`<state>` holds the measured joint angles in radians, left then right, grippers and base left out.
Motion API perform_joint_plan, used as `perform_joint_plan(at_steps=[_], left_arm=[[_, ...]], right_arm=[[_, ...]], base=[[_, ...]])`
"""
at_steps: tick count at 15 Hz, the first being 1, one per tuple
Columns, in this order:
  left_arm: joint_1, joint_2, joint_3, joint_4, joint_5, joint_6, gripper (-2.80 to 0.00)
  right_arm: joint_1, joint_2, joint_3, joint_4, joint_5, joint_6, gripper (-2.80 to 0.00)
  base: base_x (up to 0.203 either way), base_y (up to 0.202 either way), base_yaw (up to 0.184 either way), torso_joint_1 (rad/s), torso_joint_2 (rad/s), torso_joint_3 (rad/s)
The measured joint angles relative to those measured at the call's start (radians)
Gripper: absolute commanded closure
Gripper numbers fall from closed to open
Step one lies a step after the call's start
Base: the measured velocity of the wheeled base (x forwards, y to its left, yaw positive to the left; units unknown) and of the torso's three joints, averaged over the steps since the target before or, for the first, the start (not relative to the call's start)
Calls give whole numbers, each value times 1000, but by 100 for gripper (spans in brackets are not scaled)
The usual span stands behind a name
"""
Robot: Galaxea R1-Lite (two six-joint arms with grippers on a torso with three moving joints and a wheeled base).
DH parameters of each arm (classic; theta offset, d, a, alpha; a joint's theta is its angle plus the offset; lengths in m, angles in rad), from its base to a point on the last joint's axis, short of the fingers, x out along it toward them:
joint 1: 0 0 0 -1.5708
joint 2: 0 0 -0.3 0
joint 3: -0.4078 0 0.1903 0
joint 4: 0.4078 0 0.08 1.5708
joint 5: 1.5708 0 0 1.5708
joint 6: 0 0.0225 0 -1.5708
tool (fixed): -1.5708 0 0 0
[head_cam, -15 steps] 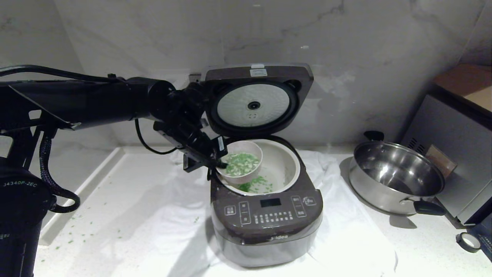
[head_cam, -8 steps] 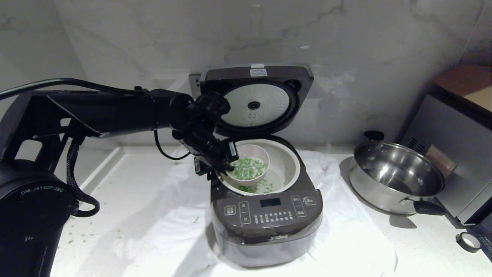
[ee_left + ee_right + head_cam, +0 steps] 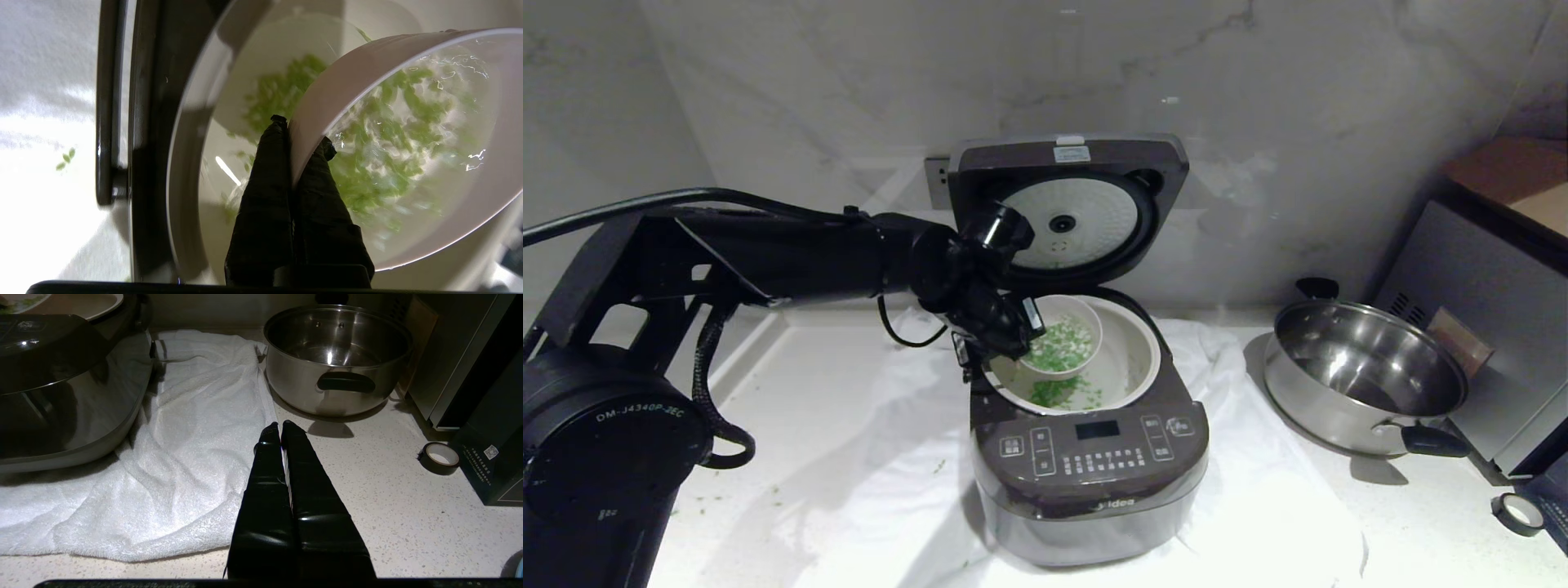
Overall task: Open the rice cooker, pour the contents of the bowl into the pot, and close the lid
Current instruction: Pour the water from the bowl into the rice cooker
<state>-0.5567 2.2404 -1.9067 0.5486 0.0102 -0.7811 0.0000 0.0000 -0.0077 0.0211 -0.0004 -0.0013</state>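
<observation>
Now left gripper, clamped on bowl rim, has swung further right over open rice cooker; bowl tips steeper, more greens lie in pot. Pour underway; lid upright. Right gripper idle, pinched empty, near steel pan.

The dark brown rice cooker stands with its lid raised. The small pale bowl tilts over the cream pot, green contents lying inside both.
</observation>
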Motion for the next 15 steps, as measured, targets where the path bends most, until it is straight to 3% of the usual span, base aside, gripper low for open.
perform_joint_plan(at_steps=[5,10,15], left_arm=[[-9,1,121,-167,38,-15,0],[-6,-65,426,-657,46,49,0],[2,-84,600,-1118,48,148,0]], right_arm=[[0,0,0,0,0,0,0],[0,0,0,0,0,0,0],[0,0,0,0,0,0,0]], base=[[0,0,0,0,0,0],[0,0,0,0,0,0],[0,0,0,0,0,0]])
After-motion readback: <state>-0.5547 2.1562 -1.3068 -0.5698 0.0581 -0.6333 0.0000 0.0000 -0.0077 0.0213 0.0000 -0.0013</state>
